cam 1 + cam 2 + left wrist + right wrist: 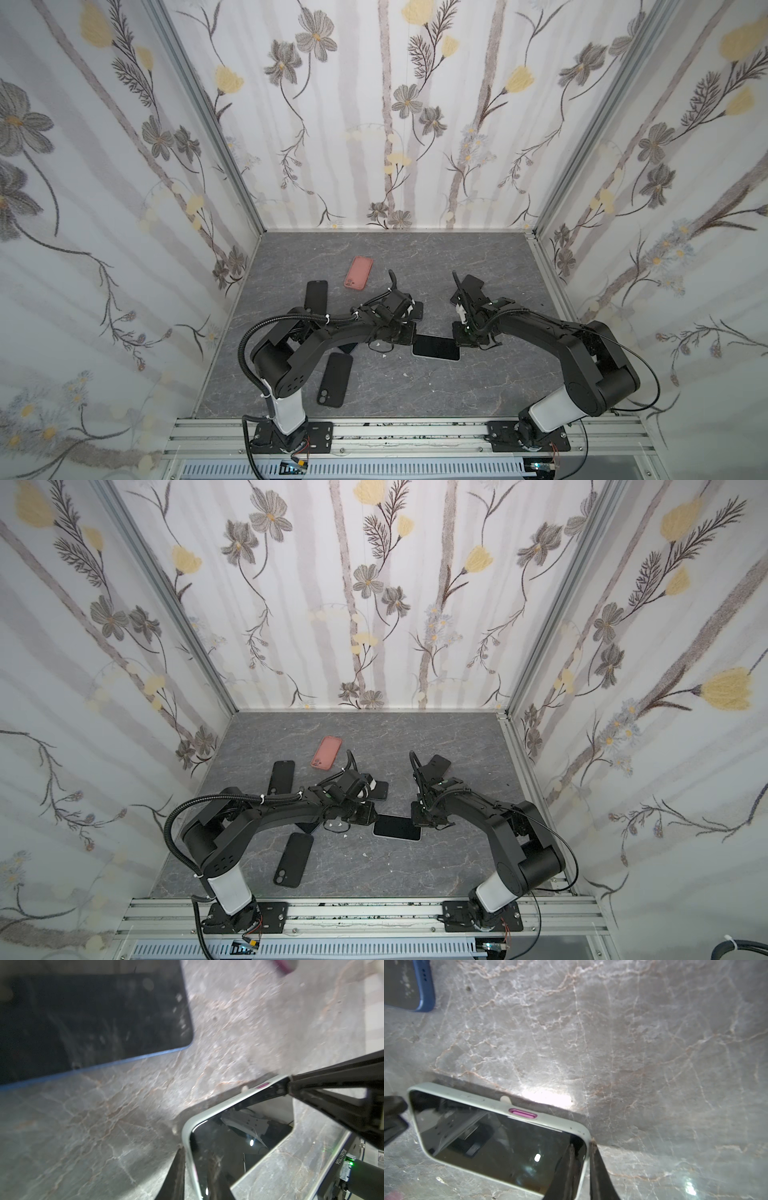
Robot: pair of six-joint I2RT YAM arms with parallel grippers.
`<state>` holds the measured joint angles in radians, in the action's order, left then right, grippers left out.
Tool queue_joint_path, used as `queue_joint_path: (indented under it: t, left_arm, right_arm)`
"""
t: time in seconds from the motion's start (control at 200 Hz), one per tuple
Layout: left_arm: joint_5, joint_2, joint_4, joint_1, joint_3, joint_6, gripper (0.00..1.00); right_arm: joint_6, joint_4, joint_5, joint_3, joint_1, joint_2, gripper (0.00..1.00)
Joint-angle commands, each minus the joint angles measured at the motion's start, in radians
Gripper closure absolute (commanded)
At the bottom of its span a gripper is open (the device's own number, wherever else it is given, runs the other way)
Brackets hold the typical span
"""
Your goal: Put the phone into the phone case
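Flowered wallpaper closes in three sides of the grey marbled table [478, 266]. Near its middle, in both top views, the phone [436, 346] [397, 827] lies flat with its screen up. It sits inside the pale phone case [467, 1096], whose rim frames the dark glass. A pink side button [522, 1113] shows on the long edge of the rim in the right wrist view.

The left claw [409, 337] meets the short end of the case on the left arm's side. In the left wrist view its fingers [176, 1176] stand narrow, one outside the rim and one over the glass, astride the case's edge. The right claw [459, 340] is at the opposite short end. Its two fingers sit close together astride a corner of the rim, one over the screen and one outside. Whether they press on that corner I cannot tell.

A salmon-pink case [358, 272] lies toward the back wall, well apart from the phone. Just beside it, nearer the left wall, lies a black slab [316, 296]. A black case [334, 384] with a camera opening lies in front of the left arm. A blue-rimmed case [93, 1022] lies near the left claw, and white flecks [380, 345] dot the table beside it.
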<state>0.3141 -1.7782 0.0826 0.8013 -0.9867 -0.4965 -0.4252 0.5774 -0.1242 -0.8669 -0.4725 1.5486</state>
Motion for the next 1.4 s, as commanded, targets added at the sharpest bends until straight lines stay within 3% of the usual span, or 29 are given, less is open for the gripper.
queue_joint_path:
  t: [0.0, 0.305, 0.564, 0.759, 0.884, 1.059, 1.169, 1.209, 1.394]
  left_arm:
    - [-0.036, 0.033, -0.005, -0.009, -0.026, 0.043, 0.81]
    - [-0.086, 0.203, -0.075, -0.048, -0.007, 0.141, 0.81]
    - [-0.121, 0.358, -0.129, -0.106, 0.017, 0.357, 0.81]
    - [-0.088, 0.475, -0.245, -0.131, 0.107, 0.539, 0.78]
    - [-0.070, 0.558, -0.346, -0.140, 0.197, 0.630, 0.76]
    - [-0.062, 0.624, -0.443, -0.151, 0.307, 0.712, 0.71]
    - [-0.061, 0.645, -0.473, -0.155, 0.350, 0.756, 0.66]
    - [-0.063, 0.652, -0.487, -0.157, 0.363, 0.767, 0.65]
    - [-0.044, 0.676, -0.518, -0.164, 0.401, 0.808, 0.50]
  right_arm:
    - [0.037, 0.027, 0.013, -0.057, -0.003, -0.040, 0.81]
    - [0.196, 0.022, 0.026, -0.167, -0.004, -0.119, 0.74]
    - [0.453, 0.004, -0.019, -0.179, -0.008, -0.164, 0.65]
    - [0.641, -0.020, -0.079, -0.161, -0.012, -0.213, 0.58]
    - [0.752, -0.042, -0.105, -0.124, -0.014, -0.253, 0.47]
    - [0.876, -0.026, -0.101, -0.075, -0.018, -0.271, 0.22]
    - [0.927, -0.019, -0.077, -0.058, -0.023, -0.255, 0.13]
    - [0.938, -0.020, -0.065, -0.057, -0.025, -0.246, 0.00]
    - [0.992, -0.015, -0.042, -0.071, -0.042, -0.191, 0.00]
